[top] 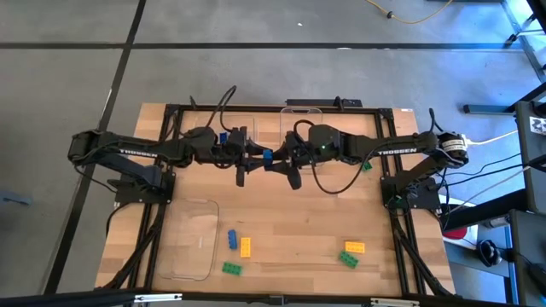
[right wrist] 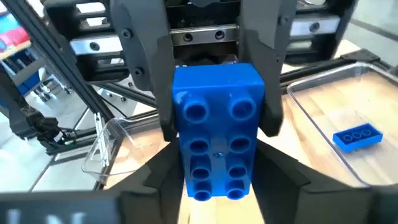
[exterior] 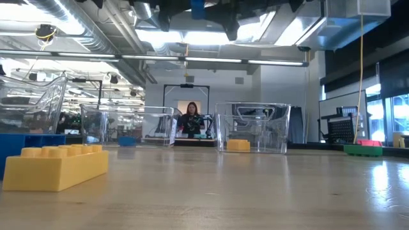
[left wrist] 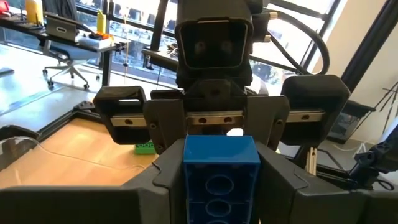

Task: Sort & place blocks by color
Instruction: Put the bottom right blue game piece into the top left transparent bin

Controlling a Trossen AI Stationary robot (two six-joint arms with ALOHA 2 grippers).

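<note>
Above the bench's (top: pixel 281 239) middle, both grippers, left (top: pixel 256 157) and right (top: pixel 278 159), meet at one blue block, the left's jaws clamped on it, the right's opening. Risk: simultaneous release, or opposing pull, drops it among unsorted blocks.

Seen from above, the two arms meet over the table's (top: pixel 281 217) middle, slightly toward 12 o'clock. The left pincer (top: pixel 254 157) comes in from 9 o'clock and the right pincer (top: pixel 280 159) from 3 o'clock, with the shared block (top: pixel 267 155) between them. One tray (top: pixel 300 114) sits at 12 o'clock and another tray (top: pixel 191 240) at 8 o'clock. A cluster of three blocks (top: pixel 238 249) lies just beside the latter, at 6 to 7 o'clock. A pair of blocks (top: pixel 351 253) lies at 5 o'clock and a lone block (top: pixel 367 166) at 3 o'clock.
</note>
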